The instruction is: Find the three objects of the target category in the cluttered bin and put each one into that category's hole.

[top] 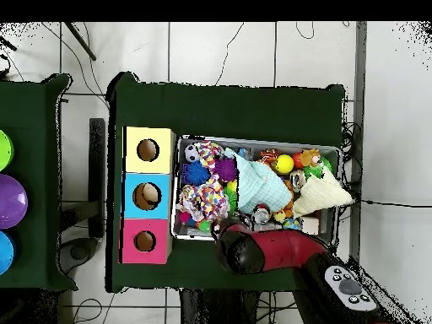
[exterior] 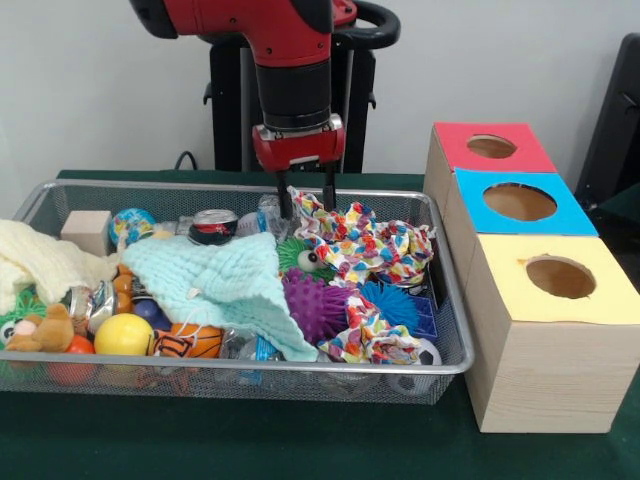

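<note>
Mostly, cloths (exterior: 225, 275) hide bin's (exterior: 440, 368) bottles.

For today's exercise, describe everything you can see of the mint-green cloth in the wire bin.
The mint-green cloth looks like soft, ribbed fabric, crumpled and spread flat-ish across the middle of the bin. It lies on top of the clutter, partly covering an orange ball, and its right edge meets the purple spiky ball. A small white tag or thread shows near its middle.

— Bin (exterior: 452, 366)? Silver wire mesh, long and shallow, crammed full, lying left of the boxes.
— Bottles? One clear, creased bottle (exterior: 268, 213) showing at the far wall (others not made out).
— Hole (exterior: 519, 201)? Round, in the blue-topped middle box.
</note>
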